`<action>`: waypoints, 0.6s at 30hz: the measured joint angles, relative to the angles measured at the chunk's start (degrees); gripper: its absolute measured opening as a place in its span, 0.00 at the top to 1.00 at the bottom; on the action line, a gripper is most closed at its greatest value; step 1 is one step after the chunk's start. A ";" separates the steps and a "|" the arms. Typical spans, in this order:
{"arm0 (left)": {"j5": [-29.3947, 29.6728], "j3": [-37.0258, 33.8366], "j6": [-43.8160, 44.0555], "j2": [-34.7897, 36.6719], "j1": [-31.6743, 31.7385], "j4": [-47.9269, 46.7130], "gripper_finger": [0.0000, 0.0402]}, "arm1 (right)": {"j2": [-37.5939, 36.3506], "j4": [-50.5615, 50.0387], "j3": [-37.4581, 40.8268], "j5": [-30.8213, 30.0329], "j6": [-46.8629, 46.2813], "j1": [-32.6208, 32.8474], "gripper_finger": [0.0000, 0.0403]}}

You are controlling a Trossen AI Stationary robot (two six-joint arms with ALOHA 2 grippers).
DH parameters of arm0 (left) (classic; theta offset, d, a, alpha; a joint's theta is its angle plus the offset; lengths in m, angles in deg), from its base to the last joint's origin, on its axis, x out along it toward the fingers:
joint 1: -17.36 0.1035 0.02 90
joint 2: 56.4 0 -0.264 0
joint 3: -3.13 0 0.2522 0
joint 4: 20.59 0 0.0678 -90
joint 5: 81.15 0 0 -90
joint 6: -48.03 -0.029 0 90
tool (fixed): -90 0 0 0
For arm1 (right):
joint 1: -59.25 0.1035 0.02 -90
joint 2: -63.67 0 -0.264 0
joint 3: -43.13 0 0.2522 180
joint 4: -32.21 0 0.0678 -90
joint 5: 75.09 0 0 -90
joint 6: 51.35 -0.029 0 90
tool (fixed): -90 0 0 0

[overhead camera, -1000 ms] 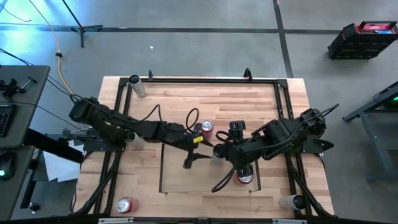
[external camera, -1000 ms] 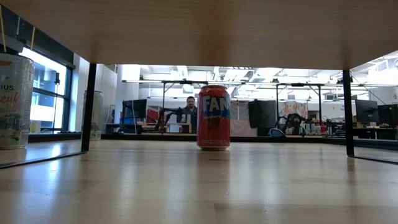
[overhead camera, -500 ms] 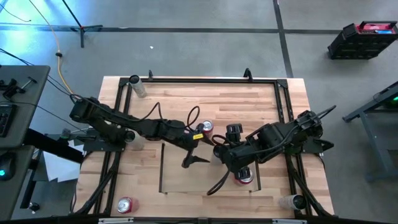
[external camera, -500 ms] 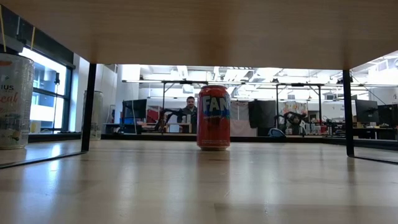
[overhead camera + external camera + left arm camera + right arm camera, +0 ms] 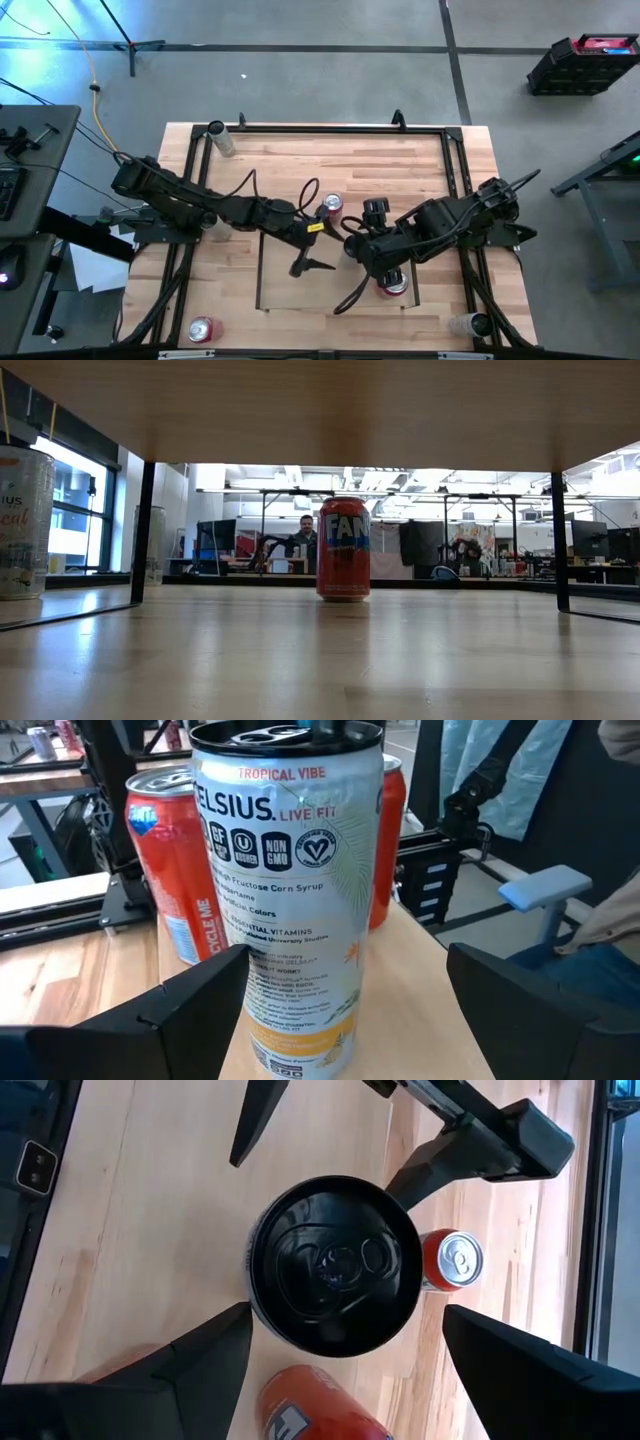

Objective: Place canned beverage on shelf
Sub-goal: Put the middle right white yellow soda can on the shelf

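A tall white can with a black top (image 5: 290, 900) stands upright on its base on the pale-wood shelf (image 5: 290, 290). My left gripper (image 5: 345, 955) reaches in level from the table's left and is open, with one finger on each side of the can. My right gripper (image 5: 347, 1308) hangs open above the can's black top (image 5: 335, 1265), pointing steeply down, its fingers clear on both sides. In the high view the right gripper (image 5: 362, 245) hides most of the can. My left gripper is open around the tall can's lower body. One finger (image 5: 200, 1000) stands close against the can's side (image 5: 255, 960); I cannot tell whether it touches. The other finger is plainly clear of the can.
One red can (image 5: 330, 205) stands by the shelf's far edge and another (image 5: 392, 285) near its right rail, under my right arm. More cans stand at the table's corners (image 5: 222, 138), (image 5: 200, 328), (image 5: 468, 323). In the low view, a red can (image 5: 343, 548) stands on the tabletop.
My left gripper has opened and let go of the tall can. The can stays upright where it stood on the shelf.
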 joint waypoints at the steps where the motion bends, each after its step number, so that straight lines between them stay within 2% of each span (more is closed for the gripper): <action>1: 0.00 0.00 0.00 0.00 -0.01 -0.05 0.18 | 0.00 0.00 0.00 0.10 0.02 -0.02 0.23; 9: 1.37 0.00 -0.12 0.02 0.04 -0.66 0.18 | 0.00 0.00 0.00 0.18 -0.14 -0.04 0.23; 18: 12.26 -0.02 -1.64 4.56 -1.14 -7.15 0.17 | 0.00 0.00 0.00 0.26 -1.01 -0.04 0.23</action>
